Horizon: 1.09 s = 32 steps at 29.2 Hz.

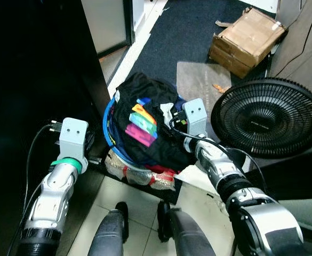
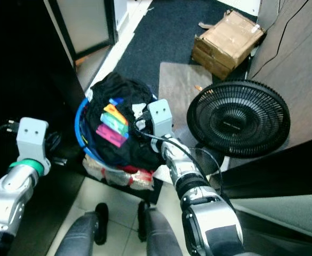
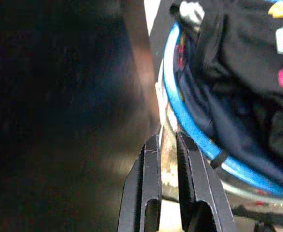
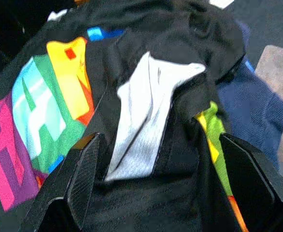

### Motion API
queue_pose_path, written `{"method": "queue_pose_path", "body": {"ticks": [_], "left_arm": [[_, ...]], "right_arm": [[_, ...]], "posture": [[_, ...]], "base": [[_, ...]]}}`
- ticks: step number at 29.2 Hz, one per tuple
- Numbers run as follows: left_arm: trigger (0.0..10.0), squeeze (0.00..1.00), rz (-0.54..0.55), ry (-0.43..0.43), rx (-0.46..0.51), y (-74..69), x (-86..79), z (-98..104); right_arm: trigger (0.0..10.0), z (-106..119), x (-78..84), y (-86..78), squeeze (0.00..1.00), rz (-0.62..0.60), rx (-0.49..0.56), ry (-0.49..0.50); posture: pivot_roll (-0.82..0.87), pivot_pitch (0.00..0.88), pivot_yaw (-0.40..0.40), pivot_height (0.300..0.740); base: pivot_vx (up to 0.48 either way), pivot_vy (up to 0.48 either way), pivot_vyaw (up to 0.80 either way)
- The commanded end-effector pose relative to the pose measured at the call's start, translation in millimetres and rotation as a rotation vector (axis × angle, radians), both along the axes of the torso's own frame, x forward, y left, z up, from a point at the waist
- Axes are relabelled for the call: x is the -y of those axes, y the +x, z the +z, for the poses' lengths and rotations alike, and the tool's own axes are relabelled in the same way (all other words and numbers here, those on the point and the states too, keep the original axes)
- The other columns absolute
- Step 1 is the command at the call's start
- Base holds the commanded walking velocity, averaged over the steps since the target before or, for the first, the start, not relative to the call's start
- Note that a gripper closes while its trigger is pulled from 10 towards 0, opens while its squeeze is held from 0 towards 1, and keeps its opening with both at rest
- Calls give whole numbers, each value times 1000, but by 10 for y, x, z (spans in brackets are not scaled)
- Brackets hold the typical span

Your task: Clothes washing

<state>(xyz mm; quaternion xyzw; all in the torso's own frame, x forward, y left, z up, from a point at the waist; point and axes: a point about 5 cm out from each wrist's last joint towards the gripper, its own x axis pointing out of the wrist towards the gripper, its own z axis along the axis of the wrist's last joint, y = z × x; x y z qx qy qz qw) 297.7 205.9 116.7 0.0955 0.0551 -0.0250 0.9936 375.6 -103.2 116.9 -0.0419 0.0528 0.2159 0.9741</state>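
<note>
A blue-rimmed laundry basket [image 1: 109, 121] stands on the floor, heaped with dark clothes [image 1: 145, 101]. On top lies a black shirt with a colourful print [image 1: 141, 124] and a white inner patch [image 4: 146, 106]. My right gripper [image 4: 163, 188] is open just over the clothes at the basket's right side, its fingers [image 4: 83, 179] spread wide around the black fabric. My left gripper [image 3: 166, 159] is shut beside the basket's blue rim [image 3: 185, 121], at the basket's left, holding nothing.
A black floor fan [image 1: 268, 117] lies right of the basket, close to my right arm. A cardboard box [image 1: 246, 40] sits beyond on a dark carpet. A dark cabinet [image 1: 33, 69] stands on the left. Crinkled plastic bags [image 1: 140, 173] lie under the basket.
</note>
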Motion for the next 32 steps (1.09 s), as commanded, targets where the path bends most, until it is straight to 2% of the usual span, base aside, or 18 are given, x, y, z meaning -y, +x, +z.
{"method": "queue_pose_path", "body": {"ticks": [1, 4, 7, 10, 11, 14, 17, 18, 19, 20, 23, 25, 30, 32], "left_arm": [[10000, 0, 50, 18, -49, -130, -137, -84], [10000, 0, 57, 21, -51, -154, -156, -81], [10000, 0, 81, 32, -61, -257, -228, -78], [10000, 0, 93, 37, -66, -299, -257, -77], [10000, 0, 98, 37, -69, -317, -266, -74], [10000, 0, 106, 37, -72, -344, -278, -70], [10000, 0, 106, 37, -72, -344, -278, -70], [10000, 0, 107, 37, -73, -347, -278, -68], [10000, 0, 107, 37, -73, -347, -278, -68], [10000, 0, 110, 36, -72, -348, -280, -59], [10000, 0, 114, 36, -71, -350, -287, -49], [10000, 0, 121, 35, -70, -352, -299, -35], [10000, 0, 124, 34, -74, -363, -301, -28], [10000, 0, 126, 35, -76, -364, -305, -23]], "right_arm": [[10000, -110, -12, -44, 1000, 18, -45, -16], [10000, -115, -17, -46, 1000, 23, -49, -19], [10000, -132, -51, -59, 1000, 57, -62, -19], [10000, -123, -85, -62, 1000, 90, -61, -19], [10000, -102, -115, -59, 0, 111, -56, -11], [10000, -63, -185, -56, 0, 161, -50, -3], [10000, -63, -185, -56, 0, 161, -50, -3], [4314, -65, -206, -61, 0, 183, -57, -6], [4314, -65, -206, -61, 0, 183, -57, -6], [0, -95, -220, -76, 0, 204, -86, 2], [0, -145, -213, -95, 0, 204, -126, 18], [0, -228, -169, -124, 0, 188, -189, 55], [0, -299, -119, -153, 0, 171, -245, 105], [0, -340, -109, -175, 0, 168, -287, 162]], "posture": [[127, 406, 21, 740], [127, 406, 21, 740], [150, 424, 16, 740], [152, 427, 15, 740], [156, 429, 14, 740], [156, 428, 16, 740], [156, 428, 16, 740], [156, 427, 16, 740], [156, 427, 16, 740], [152, 428, 17, 740], [152, 428, 17, 740], [144, 430, 21, 740], [143, 429, 22, 740], [143, 429, 25, 740]], "base": [[0, 0, 0], [0, 0, 0], [0, 0, 0], [0, 0, 0], [0, 0, 0], [0, 0, 0], [0, 0, 0], [0, 0, 0], [0, 0, 0], [0, 0, 0], [0, 0, 0], [0, 0, 0], [0, 0, 0], [0, 0, 0]]}}
